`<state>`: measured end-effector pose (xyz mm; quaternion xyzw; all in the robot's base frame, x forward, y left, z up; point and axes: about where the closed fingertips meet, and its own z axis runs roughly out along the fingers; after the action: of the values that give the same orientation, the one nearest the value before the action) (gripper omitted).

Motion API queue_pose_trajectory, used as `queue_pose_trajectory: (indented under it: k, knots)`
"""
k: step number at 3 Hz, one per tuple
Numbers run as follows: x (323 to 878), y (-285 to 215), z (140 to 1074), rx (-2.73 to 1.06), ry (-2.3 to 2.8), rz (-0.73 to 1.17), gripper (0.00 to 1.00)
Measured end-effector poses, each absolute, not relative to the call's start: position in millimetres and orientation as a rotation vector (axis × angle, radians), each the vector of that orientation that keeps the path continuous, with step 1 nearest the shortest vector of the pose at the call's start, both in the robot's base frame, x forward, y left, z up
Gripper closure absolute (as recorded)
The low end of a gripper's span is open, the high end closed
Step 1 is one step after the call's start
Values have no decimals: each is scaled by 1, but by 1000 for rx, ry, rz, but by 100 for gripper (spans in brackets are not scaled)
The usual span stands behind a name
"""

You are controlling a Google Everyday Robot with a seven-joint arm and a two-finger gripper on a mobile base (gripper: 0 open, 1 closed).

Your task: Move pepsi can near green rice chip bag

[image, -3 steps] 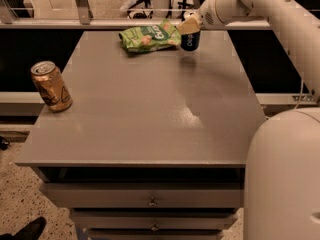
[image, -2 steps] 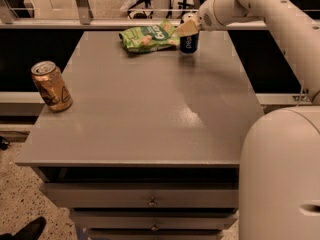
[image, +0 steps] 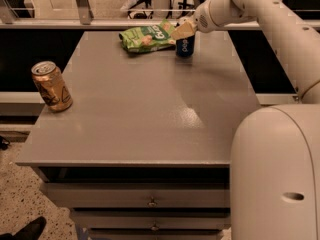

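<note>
The pepsi can stands upright on the far edge of the grey table, just to the right of the green rice chip bag, so close that a gap between them cannot be made out. Judged from this, the can already sits where the task wants it. The gripper is right at the can's top, reaching in from the right on the white arm. Whether it grips the can or is loose cannot be told.

White lettering runs along the can's dark blue side, consistent with the Pepsi name but not cleanly readable. The bag lies flat with white lettering and pale chip pictures, its words illegible. Well apart, near the left edge, a gold-brown can stands upright, its patterned label unreadable.
</note>
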<state>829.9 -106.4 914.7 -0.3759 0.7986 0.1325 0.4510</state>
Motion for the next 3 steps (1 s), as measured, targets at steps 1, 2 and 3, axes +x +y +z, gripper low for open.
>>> queue_pose_trajectory:
  k: [1, 2, 3]
  knots:
    - [828, -109, 909, -919, 1991, 349, 0]
    - [821, -120, 906, -899, 2001, 376, 0]
    - [802, -155, 919, -873, 1959, 407, 0]
